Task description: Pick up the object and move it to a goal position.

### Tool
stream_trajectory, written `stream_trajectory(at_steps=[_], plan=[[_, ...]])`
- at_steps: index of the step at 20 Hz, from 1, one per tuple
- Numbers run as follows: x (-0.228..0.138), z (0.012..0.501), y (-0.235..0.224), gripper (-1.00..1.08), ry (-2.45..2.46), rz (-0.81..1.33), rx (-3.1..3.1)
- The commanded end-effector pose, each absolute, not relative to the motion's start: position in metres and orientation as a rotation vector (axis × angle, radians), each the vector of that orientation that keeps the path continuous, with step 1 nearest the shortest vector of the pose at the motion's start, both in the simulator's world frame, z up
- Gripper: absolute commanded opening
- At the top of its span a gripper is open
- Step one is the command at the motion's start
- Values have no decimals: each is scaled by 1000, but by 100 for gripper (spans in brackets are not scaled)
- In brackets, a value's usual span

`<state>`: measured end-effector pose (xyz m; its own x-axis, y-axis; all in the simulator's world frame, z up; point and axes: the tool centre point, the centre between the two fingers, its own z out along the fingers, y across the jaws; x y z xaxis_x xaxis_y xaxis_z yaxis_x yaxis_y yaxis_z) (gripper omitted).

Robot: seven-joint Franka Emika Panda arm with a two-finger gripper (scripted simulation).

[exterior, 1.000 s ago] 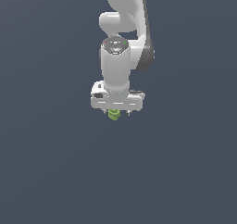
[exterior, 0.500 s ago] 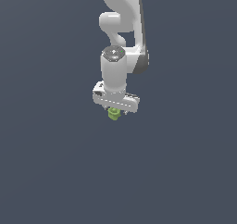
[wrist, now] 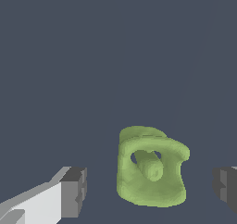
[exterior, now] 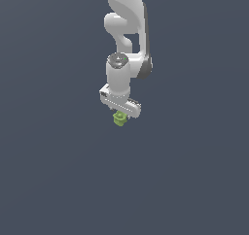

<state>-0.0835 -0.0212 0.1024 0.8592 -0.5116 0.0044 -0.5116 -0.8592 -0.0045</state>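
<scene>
The white arm hangs down from the top of the exterior view, its end effector (exterior: 120, 113) pointing downward over a plain dark grey surface. The object (exterior: 118, 118) (a small lime-green lump with a hole through it) sits just under the end effector. In the wrist view the object (wrist: 150, 172) lies between the two dark finger pads (wrist: 74, 192), with a clear gap on either side, so the fingers stand apart and touch nothing.
</scene>
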Motion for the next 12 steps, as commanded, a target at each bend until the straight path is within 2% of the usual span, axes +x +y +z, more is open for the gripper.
stream_trajectory(at_steps=[1,12], plan=[[-91,97,-23,100,893,-5,-3010],[-101,90,-24,100,961,0,-2991]])
